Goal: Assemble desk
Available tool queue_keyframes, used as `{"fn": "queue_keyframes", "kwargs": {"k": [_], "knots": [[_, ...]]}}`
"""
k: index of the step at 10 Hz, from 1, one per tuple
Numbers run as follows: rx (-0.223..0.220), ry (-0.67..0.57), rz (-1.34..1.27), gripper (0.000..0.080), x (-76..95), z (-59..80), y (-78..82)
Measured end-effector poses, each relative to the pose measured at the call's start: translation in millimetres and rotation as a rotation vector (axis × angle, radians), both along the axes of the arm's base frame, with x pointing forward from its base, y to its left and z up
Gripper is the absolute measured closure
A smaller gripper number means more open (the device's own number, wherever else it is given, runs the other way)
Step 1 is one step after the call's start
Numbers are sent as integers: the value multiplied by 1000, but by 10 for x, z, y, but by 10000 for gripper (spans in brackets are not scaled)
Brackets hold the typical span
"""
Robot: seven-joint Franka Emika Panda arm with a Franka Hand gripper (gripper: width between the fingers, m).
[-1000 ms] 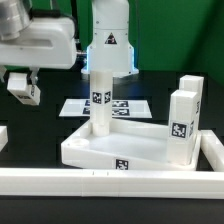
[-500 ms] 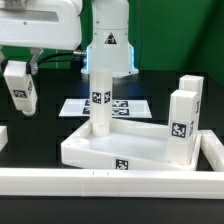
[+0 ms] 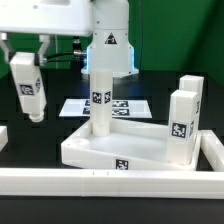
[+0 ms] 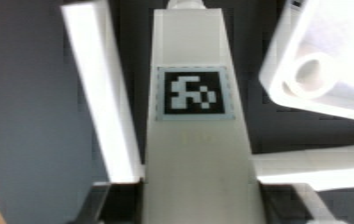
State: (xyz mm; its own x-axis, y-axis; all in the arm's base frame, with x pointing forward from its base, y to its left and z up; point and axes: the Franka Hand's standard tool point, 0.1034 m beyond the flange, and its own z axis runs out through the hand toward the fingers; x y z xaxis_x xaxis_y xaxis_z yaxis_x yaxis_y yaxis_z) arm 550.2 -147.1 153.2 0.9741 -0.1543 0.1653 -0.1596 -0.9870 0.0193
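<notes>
The desk top, a white rimmed tray with a tag on its front wall, lies at the centre. One white leg block stands upright in its far left corner. Two more leg blocks stand at its right side. My gripper is in the air at the exterior view's left, shut on a fourth tagged leg block that hangs nearly upright, well left of the tray. In the wrist view the held leg runs out from between my gripper's fingers, with the desk top's corner beside it.
The marker board lies flat behind the tray. A low white border rail runs along the front, and another along the exterior view's right. A rail also shows in the wrist view. The arm's base stands behind.
My gripper has moved toward the exterior view's right with the leg block. The block now hangs longer and more upright in view.
</notes>
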Motion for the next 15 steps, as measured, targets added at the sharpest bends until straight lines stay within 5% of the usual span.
{"fn": "queue_keyframes", "kwargs": {"k": [4,8,11,13,15], "knots": [[1,0,-14,508,9,-12,30],[8,-37,14,508,278,68,527],[2,-52,11,508,271,56,498],[-72,-213,22,508,367,111,476],[-85,-241,37,508,411,115,521]]}}
